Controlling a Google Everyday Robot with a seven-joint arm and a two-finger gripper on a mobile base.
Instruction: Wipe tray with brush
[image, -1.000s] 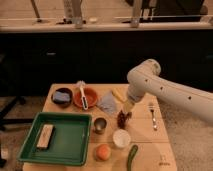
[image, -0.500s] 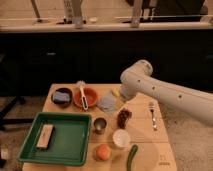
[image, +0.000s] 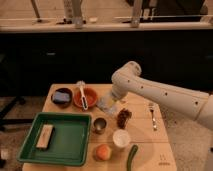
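Gripper (image: 114, 100) hangs low over the table, just right of the orange bowl (image: 92, 95), jaws apart and holding nothing. Brush (image: 83, 96) lies across the bowl. Tray (image: 70, 136) sits front left, apart from the gripper, with a tan block (image: 45, 136) inside.

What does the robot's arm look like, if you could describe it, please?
The arm is a smooth white tubular shell with a bulbous rounded joint and small dark dots along its side. Its gripper hangs at the lower end, beside the round orange bowl.
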